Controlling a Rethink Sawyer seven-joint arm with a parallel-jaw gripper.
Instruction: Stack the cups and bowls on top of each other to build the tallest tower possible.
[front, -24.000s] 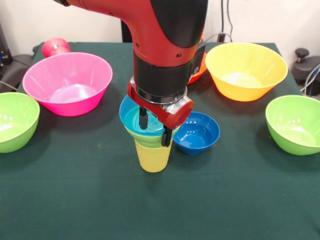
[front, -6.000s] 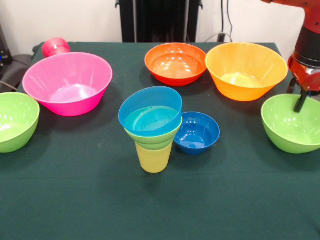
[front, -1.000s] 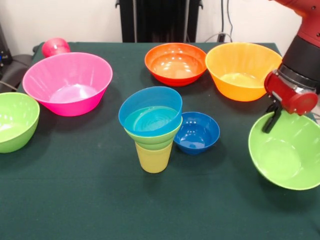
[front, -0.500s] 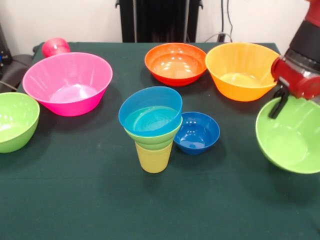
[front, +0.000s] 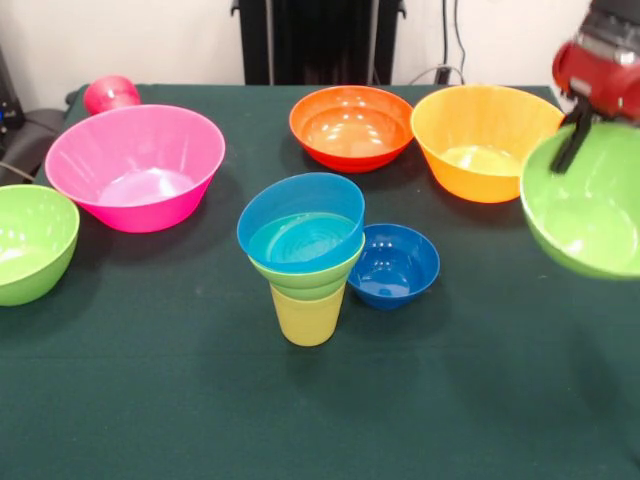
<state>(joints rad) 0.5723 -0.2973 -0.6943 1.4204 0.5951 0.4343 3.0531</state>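
Note:
At mid table stands the tower (front: 303, 255): a pale yellow cup (front: 307, 317) at the base, a lime green bowl nested in it and a light blue bowl (front: 300, 222) on top. My gripper (front: 574, 145) is at the far right, shut on the rim of a large lime green bowl (front: 592, 205), which hangs tilted well above the table. A dark blue bowl (front: 394, 265) sits right beside the tower. The red cup (front: 111, 93) lies at the back left corner.
A large pink bowl (front: 137, 165) stands at the left, another lime green bowl (front: 32, 240) at the left edge. An orange-red bowl (front: 351, 126) and a yellow-orange bowl (front: 490, 140) stand at the back right.
My gripper took hold of the green bowl at the right, lifted it off the table, and over the last second carried it higher. The tower and other bowls have not moved.

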